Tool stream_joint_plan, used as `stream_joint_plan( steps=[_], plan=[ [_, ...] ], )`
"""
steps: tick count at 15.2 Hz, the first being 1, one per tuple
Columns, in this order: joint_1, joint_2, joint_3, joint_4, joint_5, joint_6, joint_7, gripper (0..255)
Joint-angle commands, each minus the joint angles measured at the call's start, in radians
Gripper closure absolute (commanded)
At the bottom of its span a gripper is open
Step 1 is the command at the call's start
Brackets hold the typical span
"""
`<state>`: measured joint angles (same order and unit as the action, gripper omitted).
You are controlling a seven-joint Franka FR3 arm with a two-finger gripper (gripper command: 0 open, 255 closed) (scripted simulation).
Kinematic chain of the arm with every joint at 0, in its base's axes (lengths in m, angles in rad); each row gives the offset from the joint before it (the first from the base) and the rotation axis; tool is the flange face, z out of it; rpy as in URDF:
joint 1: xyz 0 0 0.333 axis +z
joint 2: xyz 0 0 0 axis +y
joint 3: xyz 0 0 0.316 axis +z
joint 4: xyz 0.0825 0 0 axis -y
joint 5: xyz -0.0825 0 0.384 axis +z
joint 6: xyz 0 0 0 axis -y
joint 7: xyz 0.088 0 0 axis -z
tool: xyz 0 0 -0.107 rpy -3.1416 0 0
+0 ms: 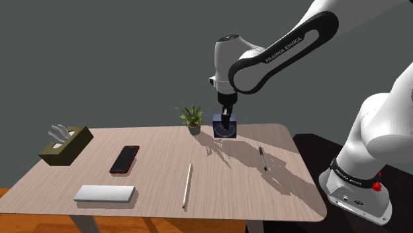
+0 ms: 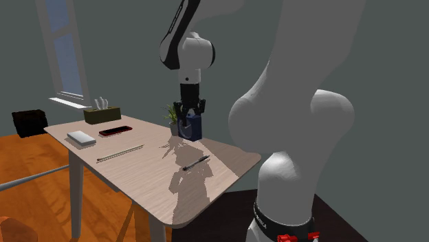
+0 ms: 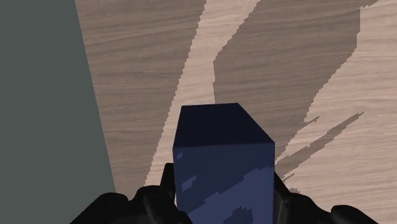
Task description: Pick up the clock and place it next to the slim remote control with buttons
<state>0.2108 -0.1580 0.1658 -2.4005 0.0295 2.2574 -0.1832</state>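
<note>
Showing just beside the potted plant (image 1: 192,117) near the table's (image 1: 231,192) far edge, the dark blue clock (image 3: 222,165) is clasped between the black gripper's (image 1: 226,120) fingers.

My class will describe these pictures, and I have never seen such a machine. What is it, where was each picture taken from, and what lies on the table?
It is a white robot arm, drawn by a simulator. One picture looks down from beside its base, one from close behind the arm, one from a camera on the hand. Its black end effector is shut on a dark blue clock beside a small plant. The wooden table also holds a tissue box, a red-edged phone, a flat white bar, a thin stick and a pen.
</note>
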Motion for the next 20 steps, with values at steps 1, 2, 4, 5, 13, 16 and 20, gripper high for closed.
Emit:
stream_joint_plan(
  steps=[1, 2, 4, 5, 13, 16, 20],
  plan=[
    [0.000, -0.019, -0.002, 0.011, 0.003, -0.030, -0.003, 255],
    [0.000, -0.026, -0.002, 0.018, 0.004, -0.044, -0.004, 255],
    [0.000, -0.040, -0.003, 0.033, 0.006, -0.073, -0.005, 255],
    [0.001, -0.046, -0.004, 0.041, 0.006, -0.087, -0.006, 255],
    [0.001, -0.089, -0.008, 0.111, 0.010, -0.199, -0.010, 255],
    [0.000, -0.101, -0.010, 0.140, 0.011, -0.241, -0.012, 255],
    [0.000, -0.114, -0.012, 0.182, 0.012, -0.296, -0.013, 255]
  ],
)
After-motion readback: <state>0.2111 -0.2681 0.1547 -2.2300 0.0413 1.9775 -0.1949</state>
